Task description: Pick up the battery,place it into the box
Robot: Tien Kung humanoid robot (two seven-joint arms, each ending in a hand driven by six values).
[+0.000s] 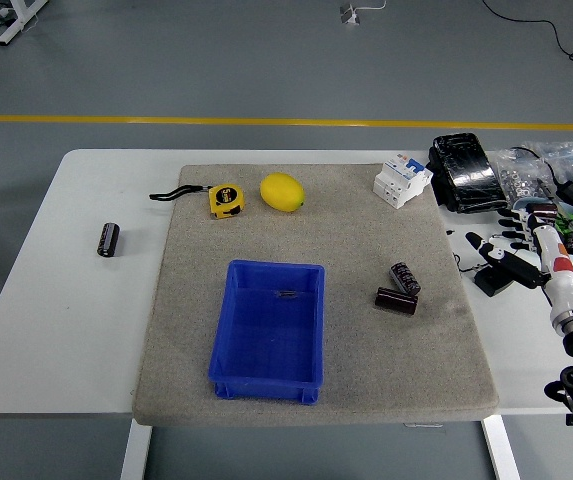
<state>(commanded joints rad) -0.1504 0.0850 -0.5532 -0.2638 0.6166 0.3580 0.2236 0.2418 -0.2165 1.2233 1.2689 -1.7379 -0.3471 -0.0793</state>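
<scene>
Two dark cylindrical batteries lie on the grey mat [316, 400] right of the blue box [228, 345]: one tilted [404, 277], one lying flat [395, 300] just in front of it, touching it. A third dark battery [109, 239] lies on the bare white table at the far left. The box is open-topped with a small dark object [288, 294] on its floor. My right hand [501, 237] hovers at the mat's right edge, fingers spread and empty, about a hand's width right of the two batteries. My left arm is out of view.
A yellow lemon [282, 192] and a yellow tape measure [227, 199] lie at the mat's back. A white breaker block [402, 179], a black wrapped pack [465, 171] and bags of small parts [533, 172] crowd the back right, near my right arm.
</scene>
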